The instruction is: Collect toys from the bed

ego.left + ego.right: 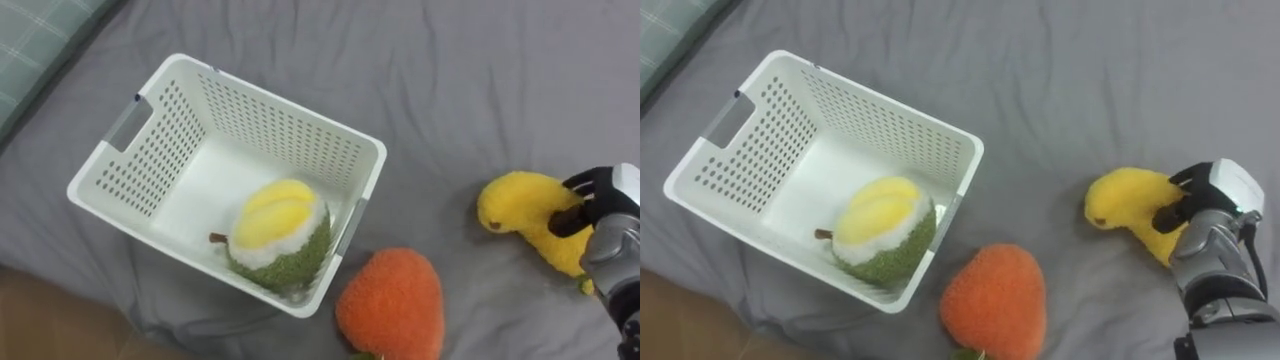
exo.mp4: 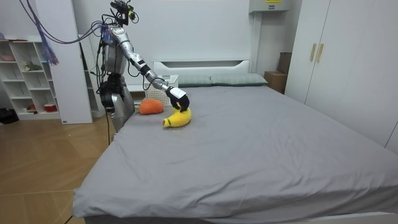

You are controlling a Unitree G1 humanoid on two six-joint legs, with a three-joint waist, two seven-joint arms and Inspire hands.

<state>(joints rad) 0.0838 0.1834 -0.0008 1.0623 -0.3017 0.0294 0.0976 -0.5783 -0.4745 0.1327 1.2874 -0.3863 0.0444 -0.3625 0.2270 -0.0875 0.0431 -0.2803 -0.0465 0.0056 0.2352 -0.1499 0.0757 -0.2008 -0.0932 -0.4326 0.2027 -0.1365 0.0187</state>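
Note:
A white perforated basket [image 1: 280, 105] sits on the grey bed, with a green-and-yellow durian plush [image 1: 278, 235] lying inside it. An orange strawberry plush [image 1: 392, 305] lies on the sheet just outside the basket's near corner. Further right lies a yellow banana-like plush [image 1: 520, 205], and my right hand [image 1: 605, 225] rests on it with its dark fingers curled round the toy's middle. In the room view I stand at the bed's side on the room view's left, my right hand [image 2: 178, 97] stretched out over the yellow plush [image 2: 177, 118].
A green checked pillow [image 1: 35, 40] lies at the upper left. The bed's edge and wooden floor [image 1: 50, 320] show at the lower left. Grey sheet [image 1: 480, 80] stretches beyond the toys. Shelves [image 2: 28, 74] stand behind me; wardrobes [image 2: 348, 56] stand on the far side.

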